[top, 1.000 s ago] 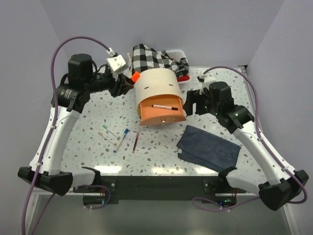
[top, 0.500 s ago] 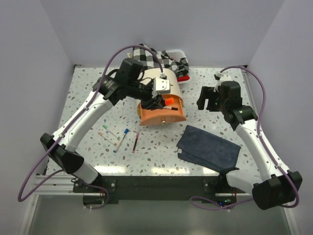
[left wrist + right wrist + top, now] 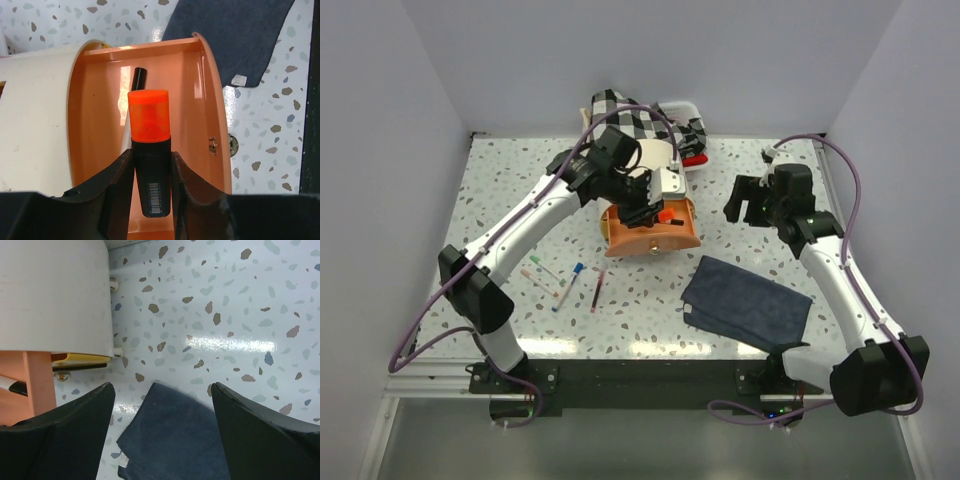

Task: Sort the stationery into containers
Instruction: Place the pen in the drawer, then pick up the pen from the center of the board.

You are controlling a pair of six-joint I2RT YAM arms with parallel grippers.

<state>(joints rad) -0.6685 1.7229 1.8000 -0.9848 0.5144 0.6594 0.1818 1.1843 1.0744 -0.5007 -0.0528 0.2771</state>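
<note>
You have the orange-capped marker [image 3: 149,145] clamped between your left jaws, above the open orange drawer [image 3: 95,130]; your right jaws stand wide apart above the tabletop [image 3: 225,315].

Orange-capped marker [image 3: 150,155] now above open drawer [image 3: 95,130].

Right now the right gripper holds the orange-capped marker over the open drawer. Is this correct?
Not quite: it is the left gripper that holds the marker over the open drawer, as the left wrist view shows. The right gripper is open and empty.
</note>
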